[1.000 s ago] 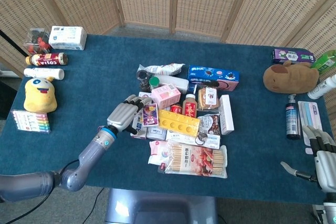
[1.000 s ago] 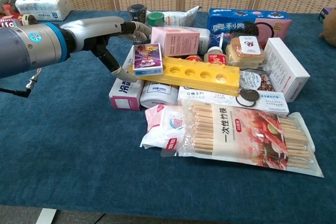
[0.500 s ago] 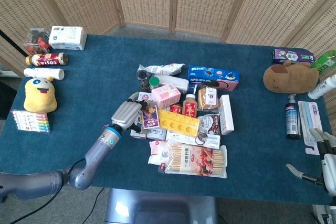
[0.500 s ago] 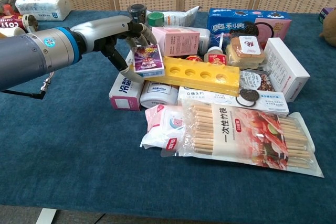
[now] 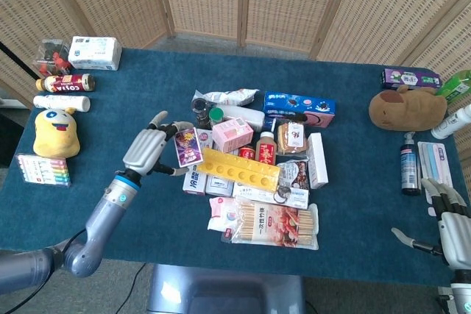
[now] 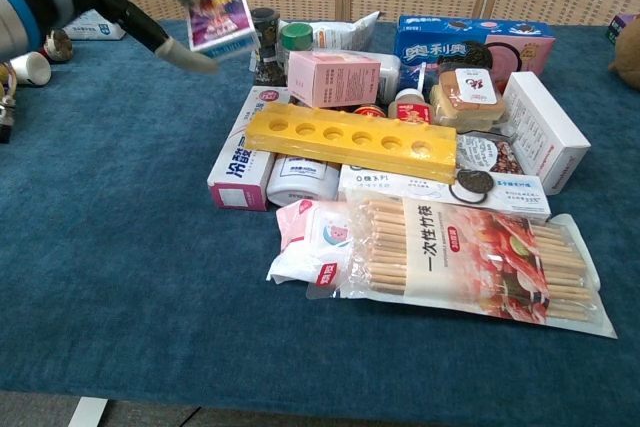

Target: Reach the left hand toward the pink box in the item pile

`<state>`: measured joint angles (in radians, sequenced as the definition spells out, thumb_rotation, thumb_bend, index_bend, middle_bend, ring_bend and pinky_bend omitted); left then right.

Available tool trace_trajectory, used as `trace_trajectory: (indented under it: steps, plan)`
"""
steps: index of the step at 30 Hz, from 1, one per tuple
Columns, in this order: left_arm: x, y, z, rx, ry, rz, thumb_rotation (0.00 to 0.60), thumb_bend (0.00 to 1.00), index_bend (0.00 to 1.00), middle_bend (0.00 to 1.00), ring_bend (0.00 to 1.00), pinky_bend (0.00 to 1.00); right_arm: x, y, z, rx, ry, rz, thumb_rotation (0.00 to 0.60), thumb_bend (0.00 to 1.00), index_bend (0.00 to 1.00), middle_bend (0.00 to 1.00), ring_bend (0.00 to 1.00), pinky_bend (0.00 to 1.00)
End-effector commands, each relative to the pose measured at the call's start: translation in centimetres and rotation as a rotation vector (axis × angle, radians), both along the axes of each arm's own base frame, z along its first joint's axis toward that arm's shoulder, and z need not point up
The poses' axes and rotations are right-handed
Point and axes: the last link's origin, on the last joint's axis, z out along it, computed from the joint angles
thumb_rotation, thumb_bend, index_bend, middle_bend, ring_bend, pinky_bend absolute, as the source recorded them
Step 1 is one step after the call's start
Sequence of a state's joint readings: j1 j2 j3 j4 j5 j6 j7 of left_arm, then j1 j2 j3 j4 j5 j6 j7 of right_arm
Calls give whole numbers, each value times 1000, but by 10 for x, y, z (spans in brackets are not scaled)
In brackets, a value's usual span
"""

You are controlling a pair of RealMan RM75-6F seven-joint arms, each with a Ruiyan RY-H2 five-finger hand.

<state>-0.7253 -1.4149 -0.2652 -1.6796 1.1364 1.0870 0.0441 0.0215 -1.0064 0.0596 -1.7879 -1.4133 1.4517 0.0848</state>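
Blue carpet-like cloth covers the table (image 5: 353, 108), and woven wicker screens (image 5: 243, 1) close off the room behind it. Most goods sit heaped at the centre. Along the left edge lie a yellow plush toy (image 5: 56, 132), a marker set (image 5: 44, 169) and 2 bottles; a brown plush capybara (image 5: 406, 108) and a dark spray bottle (image 5: 409, 169) sit toward the right edge. Wide bare cloth separates the heap from both sides and from the near edge.

The left hand (image 5: 147, 152) hangs raised at the pile's left flank, pinching a small purple card box (image 5: 188, 147) between thumb and fingers. The pink box (image 6: 334, 79) stands upright in the heap behind the yellow holed tray (image 6: 345, 140), near the hand but apart from it, on its right. The right hand (image 5: 450, 222) hovers over the table's near right corner, fingers apart, holding nothing.
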Motion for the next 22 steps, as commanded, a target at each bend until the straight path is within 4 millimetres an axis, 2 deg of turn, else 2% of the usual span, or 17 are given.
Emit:
trace_trajectory:
  steps: [1, 7, 11, 15, 22]
  plan:
    - [-1, -7, 28, 69, -74, -17, 600, 114, 323, 432, 405, 0, 0, 0, -1, 1, -2, 1, 389, 65, 0, 0, 0, 2]
    - [6, -13, 62, 169, -180, -56, 600, 113, 337, 438, 405, 0, 0, 2, -4, -3, -17, 5, 390, 64, 0, 0, 0, 2]
    - [15, -14, 76, 226, -256, -104, 600, 115, 351, 442, 404, 0, -1, 4, -6, -6, -27, 8, 390, 64, 0, 0, 0, 1]
    - [22, -15, 82, 268, -317, -139, 600, 114, 379, 453, 404, 0, -3, 7, -6, -7, -28, 2, 392, 65, 0, 0, 0, 1]
    - [27, -16, 84, 265, -307, -151, 600, 115, 380, 453, 404, 0, -5, 8, -3, -18, -27, -3, 389, 66, 0, 0, 0, 2]
